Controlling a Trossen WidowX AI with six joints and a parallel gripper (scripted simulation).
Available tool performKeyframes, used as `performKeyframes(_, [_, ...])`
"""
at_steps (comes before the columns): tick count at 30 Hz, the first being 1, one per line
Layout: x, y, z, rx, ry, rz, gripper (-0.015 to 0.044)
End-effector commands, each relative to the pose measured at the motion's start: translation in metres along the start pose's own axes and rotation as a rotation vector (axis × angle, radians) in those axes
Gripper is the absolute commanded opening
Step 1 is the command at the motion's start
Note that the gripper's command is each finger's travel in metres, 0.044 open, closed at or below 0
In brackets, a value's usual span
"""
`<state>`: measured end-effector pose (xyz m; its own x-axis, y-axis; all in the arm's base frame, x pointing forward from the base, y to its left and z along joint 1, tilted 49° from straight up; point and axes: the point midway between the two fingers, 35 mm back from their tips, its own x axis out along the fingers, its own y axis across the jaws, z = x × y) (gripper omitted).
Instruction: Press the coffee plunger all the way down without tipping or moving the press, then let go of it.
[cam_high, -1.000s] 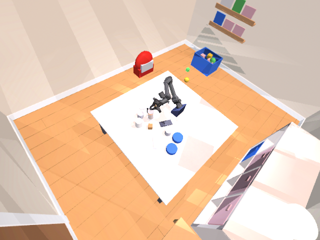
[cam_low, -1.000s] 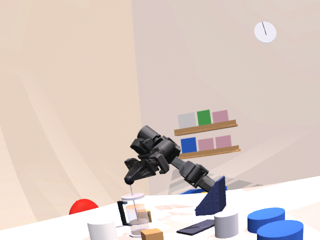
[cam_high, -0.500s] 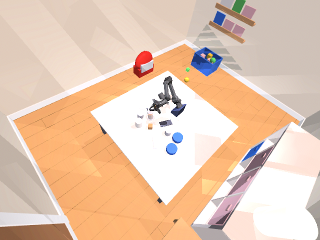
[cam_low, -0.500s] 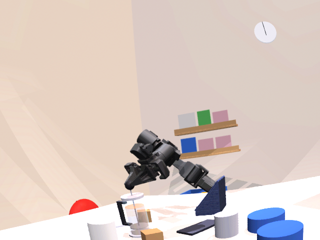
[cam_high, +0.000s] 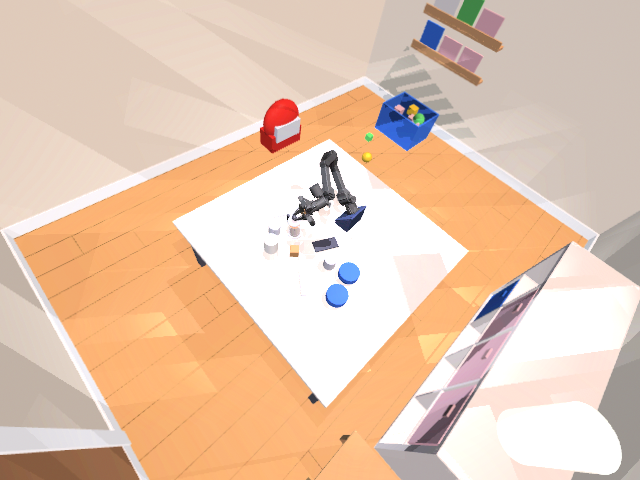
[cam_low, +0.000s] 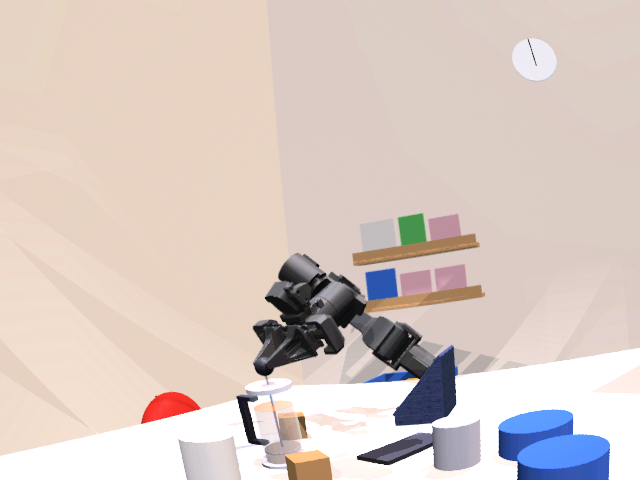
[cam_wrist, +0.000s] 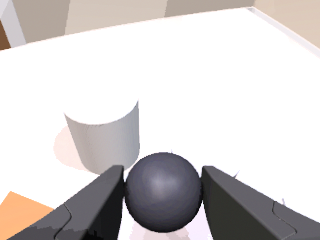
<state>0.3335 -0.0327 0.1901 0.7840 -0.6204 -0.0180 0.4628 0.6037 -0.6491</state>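
The coffee press (cam_high: 294, 230) (cam_low: 267, 426) stands on the white table, a clear beaker with a black handle (cam_low: 249, 421) on its left in the exterior view. Its plunger knob (cam_low: 263, 366) (cam_wrist: 163, 200), a black ball, is a little above the pale lid (cam_low: 268, 386), with a short length of rod showing between them. The filter disc (cam_low: 282, 453) is low in the beaker, near the base. My gripper (cam_low: 264, 360) (cam_wrist: 162, 175) is shut on the knob, one finger on each side in the wrist view. The press body is mostly hidden in the wrist view.
A white cylinder (cam_high: 270, 246) (cam_low: 209, 459) (cam_wrist: 107, 142) and an orange block (cam_high: 294, 251) (cam_low: 309, 467) (cam_wrist: 22, 217) stand close to the press. A dark flat tray (cam_high: 325, 244) (cam_low: 395, 449), a navy wedge (cam_high: 351, 219) (cam_low: 436, 395), a grey cylinder (cam_high: 329, 264) (cam_low: 456, 445) and two blue discs lie farther off.
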Motion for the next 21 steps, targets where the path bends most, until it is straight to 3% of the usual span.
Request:
performKeyframes(1, [0.0021, 0.0001, -0.0032, -0.012, 0.013, -0.007, 0.0125])
performKeyframes(16, [0.0007, 0.0005, 0.0004, -0.002, 0.001, -0.001, 0.0125])
performKeyframes(21, [0.0007, 0.0005, 0.0004, -0.002, 0.001, -0.001, 0.0257])
